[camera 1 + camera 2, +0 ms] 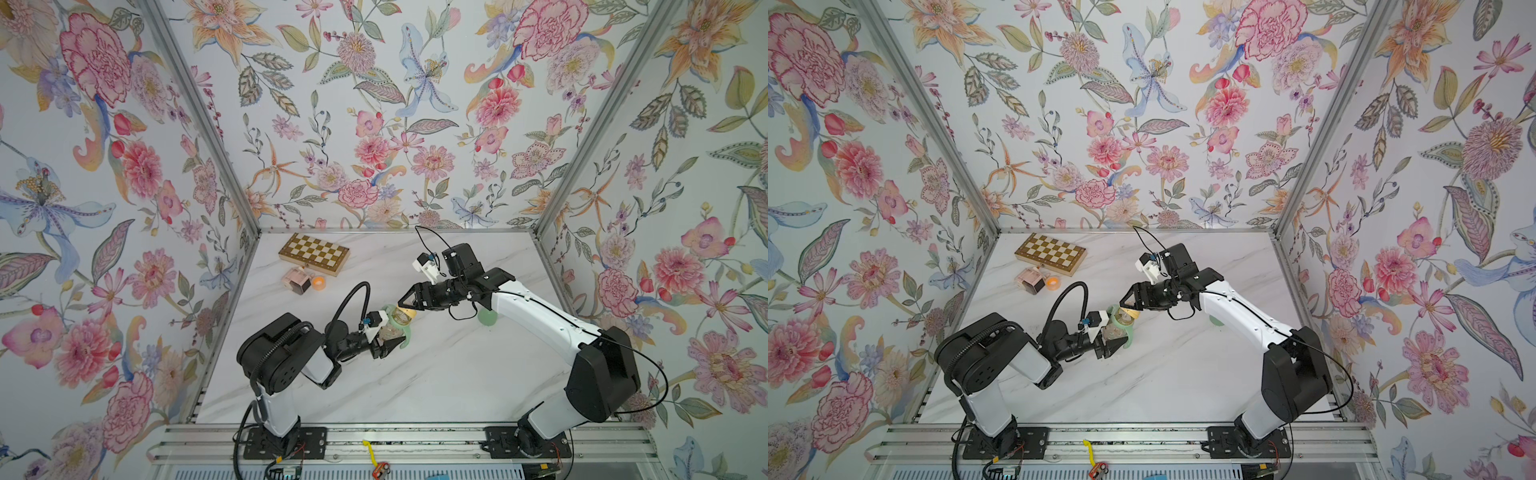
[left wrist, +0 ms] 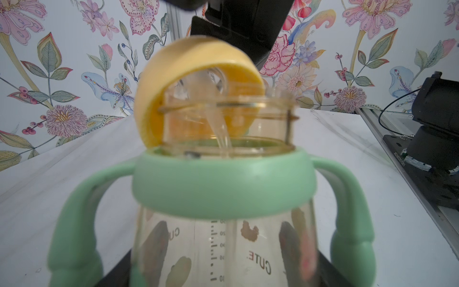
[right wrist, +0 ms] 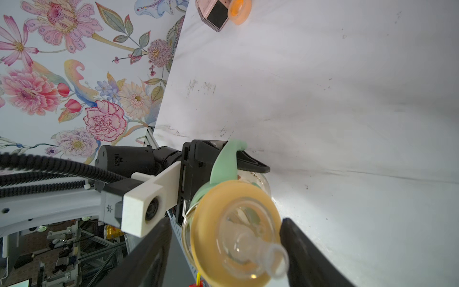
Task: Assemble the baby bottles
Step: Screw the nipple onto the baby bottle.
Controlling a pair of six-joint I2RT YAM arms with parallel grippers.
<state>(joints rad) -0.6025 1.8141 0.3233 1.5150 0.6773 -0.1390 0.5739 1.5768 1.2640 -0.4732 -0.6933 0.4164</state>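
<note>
One desk (image 1: 436, 374), white marble pattern, carries every item below.

Two arms, black and white, meet near mid-desk.
- The left gripper (image 1: 388, 332) is clamped on the bottle body (image 2: 223, 248). The body is clear with an amber tint, a printed scale and the word "CUTE". Its mouth is turned toward the right arm.
- The right gripper (image 3: 226, 220) has its jaws wide, one finger on either side of the yellow collar (image 3: 211, 218). A gap shows at one finger.

One chessboard (image 1: 314, 252), folded, lies at the far left of the desk.

One handle ring (image 2: 223, 188), pale green with two curved handles, sits round the bottle's neck.

The yellow collar, with its clear nipple (image 3: 273, 258), sits crooked on the bottle's mouth. One edge is low against the ring and the other is raised.

One cube bottle (image 1: 297, 280), pink and brown, stands just in front of the chessboard.

One dome cap (image 1: 487, 318), pale green, lies on the desk partly hidden under the right arm, apart from the bottle.

One orange ring (image 1: 318, 282), small, lies just beside the cube bottle.
</note>
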